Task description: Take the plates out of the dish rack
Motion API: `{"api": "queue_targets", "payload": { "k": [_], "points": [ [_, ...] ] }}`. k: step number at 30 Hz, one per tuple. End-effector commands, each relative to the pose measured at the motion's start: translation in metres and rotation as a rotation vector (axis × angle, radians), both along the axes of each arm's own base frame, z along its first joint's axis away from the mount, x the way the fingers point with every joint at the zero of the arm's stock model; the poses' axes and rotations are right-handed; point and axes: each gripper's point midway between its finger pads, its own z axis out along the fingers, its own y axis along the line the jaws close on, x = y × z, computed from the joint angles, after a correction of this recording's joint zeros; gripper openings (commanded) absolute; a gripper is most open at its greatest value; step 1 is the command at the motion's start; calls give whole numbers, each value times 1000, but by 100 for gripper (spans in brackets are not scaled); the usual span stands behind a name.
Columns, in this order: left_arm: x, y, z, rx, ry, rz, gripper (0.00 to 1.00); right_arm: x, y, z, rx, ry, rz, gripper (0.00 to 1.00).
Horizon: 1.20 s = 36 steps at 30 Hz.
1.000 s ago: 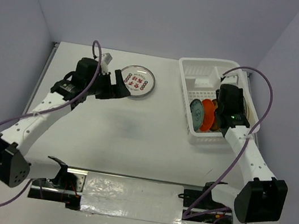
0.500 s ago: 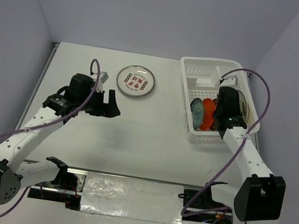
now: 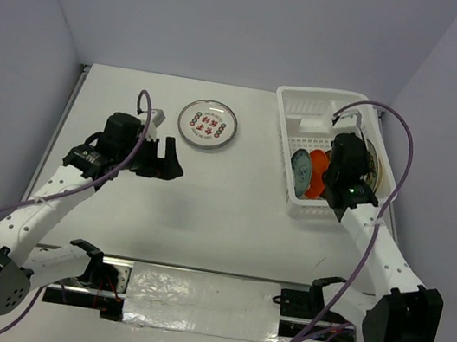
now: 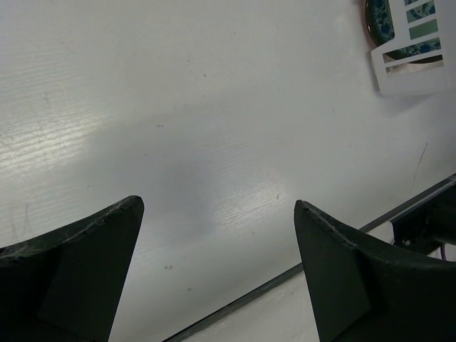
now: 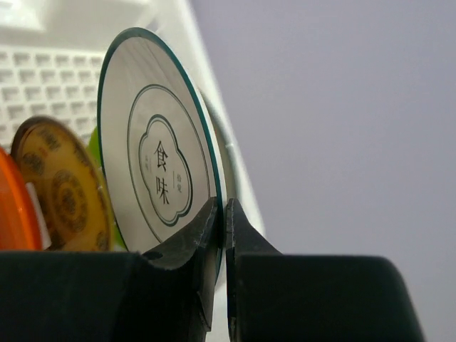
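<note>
The white dish rack (image 3: 294, 112) stands at the table's right, with a teal plate (image 3: 300, 172) and an orange one (image 3: 316, 172) upright in it. My right gripper (image 5: 222, 210) reaches into the rack and is shut on the rim of an upright teal-rimmed plate (image 5: 153, 164), whose white back bears Chinese characters. Beside it stand a golden-tan plate (image 5: 60, 192) and an orange plate (image 5: 8, 210). A white plate with red marks (image 3: 207, 124) lies flat on the table. My left gripper (image 3: 173, 164) hangs open and holds nothing, near and left of that plate.
In the left wrist view the rack's near corner (image 4: 410, 68) shows at the top right, and a dark rail (image 4: 235, 306) runs along the table's front edge. Purple walls close in the table at the back and on both sides.
My left arm has drawn back from the white plate with red marks toward the near left. My right gripper has closed on the teal-rimmed plate's rim in the rack.
</note>
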Motion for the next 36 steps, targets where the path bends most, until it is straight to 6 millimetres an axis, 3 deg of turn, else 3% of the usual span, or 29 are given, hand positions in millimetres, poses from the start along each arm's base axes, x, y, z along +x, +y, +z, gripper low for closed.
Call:
{"api": "queue_targets", "payload": {
  "k": [1, 4, 7, 9, 11, 12, 13, 15, 16, 19, 23, 28, 33, 34, 35, 36],
  "points": [
    [4, -3, 24, -38, -67, -1, 99, -16, -8, 85, -76, -245, -81, 0],
    [6, -9, 41, -75, -106, -16, 100, -30, 3, 120, -98, -305, -65, 0],
    [11, -30, 84, -189, -214, -96, 99, -48, 26, 155, -70, -389, -16, 0],
    [11, -48, 118, -271, -315, -176, 99, -55, 62, 166, 57, -397, 133, 0],
    [13, -59, 158, -318, -447, -228, 99, -57, 88, 164, 222, -373, 230, 0],
    [12, -63, 170, -341, -488, -257, 100, -60, 104, 184, 465, -437, 282, 0],
    [12, -65, 185, -364, -530, -266, 99, -63, 144, 161, 542, -271, 492, 0],
    [18, -67, 210, -380, -610, -267, 99, -75, 187, 165, 712, -234, 706, 0],
    [21, -66, 211, -367, -612, -256, 97, -91, 213, 162, 804, -191, 850, 0],
    [31, -67, 216, -338, -612, -258, 90, -110, 244, 175, 962, -183, 1013, 0],
    [36, -69, 208, -324, -595, -262, 75, -126, 275, 173, 1107, -112, 1145, 0],
    [40, -70, 191, -299, -545, -264, 44, -126, 288, 184, 1192, -156, 1205, 0],
    [23, -89, 189, -390, -518, -397, 40, -105, 290, 178, 1191, -158, 1130, 0],
    [22, -91, 189, -403, -520, -413, 33, -102, 289, 177, 1189, -166, 1118, 0],
    [22, -92, 183, -404, -501, -413, 15, -96, 286, 178, 1186, -179, 1101, 0],
    [23, -92, 180, -407, -488, -408, 8, -91, 283, 178, 1184, -193, 1077, 0]
  ]
}}
